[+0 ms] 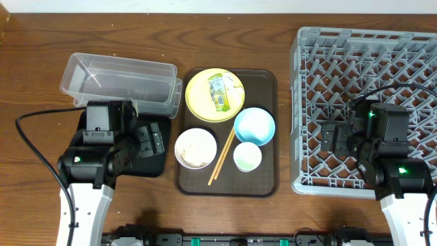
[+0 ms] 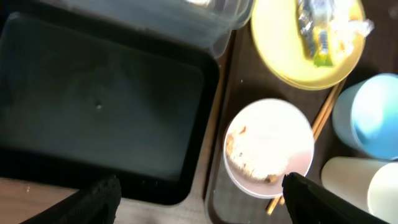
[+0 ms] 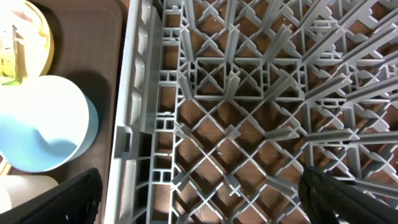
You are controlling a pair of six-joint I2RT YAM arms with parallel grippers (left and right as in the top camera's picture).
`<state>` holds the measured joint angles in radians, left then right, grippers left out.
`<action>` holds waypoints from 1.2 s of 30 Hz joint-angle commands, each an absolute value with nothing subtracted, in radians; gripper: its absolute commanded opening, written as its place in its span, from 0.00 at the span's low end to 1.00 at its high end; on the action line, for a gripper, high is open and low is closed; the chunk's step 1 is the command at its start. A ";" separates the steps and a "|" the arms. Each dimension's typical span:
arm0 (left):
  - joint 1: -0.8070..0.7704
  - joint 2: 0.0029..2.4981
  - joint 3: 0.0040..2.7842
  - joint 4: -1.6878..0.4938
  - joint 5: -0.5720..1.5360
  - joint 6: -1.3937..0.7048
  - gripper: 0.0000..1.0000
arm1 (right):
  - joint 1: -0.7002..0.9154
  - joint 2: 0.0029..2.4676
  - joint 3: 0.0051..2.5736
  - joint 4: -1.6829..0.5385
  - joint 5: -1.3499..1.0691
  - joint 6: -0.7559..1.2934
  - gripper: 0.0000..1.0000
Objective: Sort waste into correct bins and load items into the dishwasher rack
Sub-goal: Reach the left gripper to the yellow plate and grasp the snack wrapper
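The yellow plate [image 1: 215, 94] carries the green-and-yellow wrapper [image 1: 220, 92] on the brown serving tray. Beside it are the light-blue bowl [image 1: 255, 126], the small white cup [image 1: 247, 157], the chopsticks [image 1: 222, 158] and the white bowl [image 1: 196, 148], which holds rice-like leftovers [image 2: 249, 155]. My left gripper [image 2: 202, 199] is open and empty above the black tray [image 2: 99, 106], next to the white bowl [image 2: 267, 146]. The clear tub [image 1: 119, 82] lies behind it. My right gripper [image 3: 199, 196] is open and empty over the left part of the grey rack [image 3: 249, 93].
The brown serving tray [image 1: 263, 171] sits mid-table between the black tray [image 1: 153, 164] and the rack [image 1: 382, 41]. The rack's upright pegs stand below the right gripper. The clear tub's corner overlaps the black tray's far edge [image 2: 211, 18].
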<state>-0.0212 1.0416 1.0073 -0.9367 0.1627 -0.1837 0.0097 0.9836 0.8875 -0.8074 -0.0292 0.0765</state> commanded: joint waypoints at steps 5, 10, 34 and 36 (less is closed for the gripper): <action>-0.034 1.107 1.058 -0.771 0.235 -0.189 0.86 | 0.020 0.980 0.913 -0.801 -0.027 0.089 0.99; -0.091 1.256 1.166 -0.716 0.220 -0.189 0.84 | 0.020 0.980 0.913 -0.800 -0.027 0.089 0.99; -0.430 1.902 1.281 -0.307 0.113 -0.287 0.79 | 0.020 0.980 0.913 -0.801 -0.027 0.089 0.99; -0.435 1.927 1.281 -0.308 0.095 -0.288 0.79 | 0.020 0.980 0.913 -0.801 -0.027 0.089 0.99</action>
